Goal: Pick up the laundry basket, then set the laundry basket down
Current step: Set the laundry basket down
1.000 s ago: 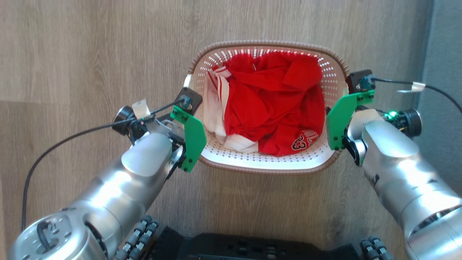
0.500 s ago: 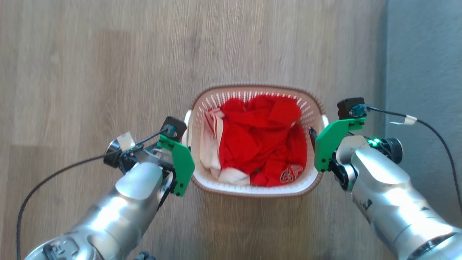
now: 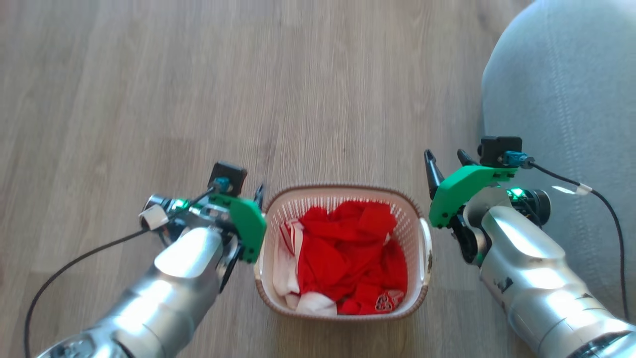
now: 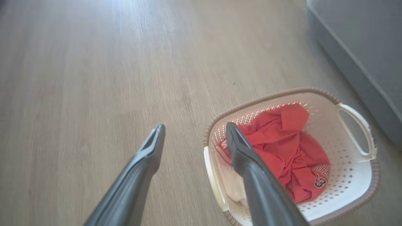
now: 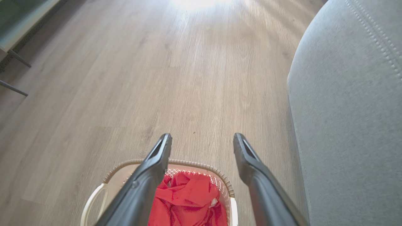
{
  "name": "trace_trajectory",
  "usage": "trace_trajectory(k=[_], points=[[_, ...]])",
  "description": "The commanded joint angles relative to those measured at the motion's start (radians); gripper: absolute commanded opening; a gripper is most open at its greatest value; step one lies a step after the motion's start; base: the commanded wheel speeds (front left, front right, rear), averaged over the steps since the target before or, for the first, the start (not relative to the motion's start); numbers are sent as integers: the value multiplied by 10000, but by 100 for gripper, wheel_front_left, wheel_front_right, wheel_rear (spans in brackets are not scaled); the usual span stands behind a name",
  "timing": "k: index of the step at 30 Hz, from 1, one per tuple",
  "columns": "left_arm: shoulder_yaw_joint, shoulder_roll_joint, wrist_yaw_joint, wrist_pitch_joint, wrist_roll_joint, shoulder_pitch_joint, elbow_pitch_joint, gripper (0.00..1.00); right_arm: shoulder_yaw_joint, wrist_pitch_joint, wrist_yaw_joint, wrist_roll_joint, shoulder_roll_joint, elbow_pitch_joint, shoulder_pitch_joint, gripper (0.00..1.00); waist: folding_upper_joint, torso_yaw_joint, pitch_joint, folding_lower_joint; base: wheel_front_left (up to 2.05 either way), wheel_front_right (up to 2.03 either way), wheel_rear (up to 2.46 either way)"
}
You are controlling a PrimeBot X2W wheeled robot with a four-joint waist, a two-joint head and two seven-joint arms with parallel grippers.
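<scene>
The laundry basket [image 3: 343, 188] stands on the wooden floor between my two arms: cream perforated plastic, brown braided rim, white side handles. Red and white clothes [image 3: 348, 248] lie inside it. My left gripper [image 4: 195, 126] is open and hangs above the basket's left edge [image 4: 270, 95], both fingers left of the clothes, holding nothing. My right gripper [image 3: 443, 156] is also open and empty, raised beside the basket's right handle and clear of it. In the right wrist view the right gripper [image 5: 203, 136] points past the basket's far rim [image 5: 188, 163] over bare floor.
A grey upholstered piece of furniture [image 3: 561, 99] stands close on the right, just beyond my right arm. Thin furniture legs [image 5: 12, 56] show far off at the upper left of the right wrist view. Open wooden floor [image 3: 248, 74] stretches ahead.
The head camera has risen and tilted, so the basket looks smaller and lower. Both grippers have come up and away from the basket's sides, staying open; the basket stays on the floor.
</scene>
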Motion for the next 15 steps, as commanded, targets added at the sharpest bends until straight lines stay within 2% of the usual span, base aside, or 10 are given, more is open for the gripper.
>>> trace_trajectory(k=[1, 6, 9, 12, 15], points=[[475, 332, 298, -118, 164, -401, -588, 100, -25, -172, 67, -35, 207, -394, 189, 100, -1, -2, -599, 1, 0, 0, 0], [1932, 1117, 1223, -124, 1398, -30, -3064, 100, -1324, -209, 67, -862, 85, -2020, 497, 100, -1, 18, -1152, 1, 0, 0, 0], [3377, 1571, 1959, -125, 2608, 527, -5191, 100, -2266, -211, 67, -1680, 91, -3390, 1035, 100, -1, 42, -1359, 1, 0, 0, 0], [4631, 1825, 2210, -126, 3809, 1378, -7022, 100, -3012, -212, 67, -2525, 128, -4919, 1657, 100, -1, 74, -1514, 1, 0, 0, 0], [5684, 1815, 2160, -126, 4680, 2236, -8358, 100, -3545, -212, 67, -3114, 170, -6324, 2328, 100, -1, 108, -1656, 1, 0, 0, 0]])
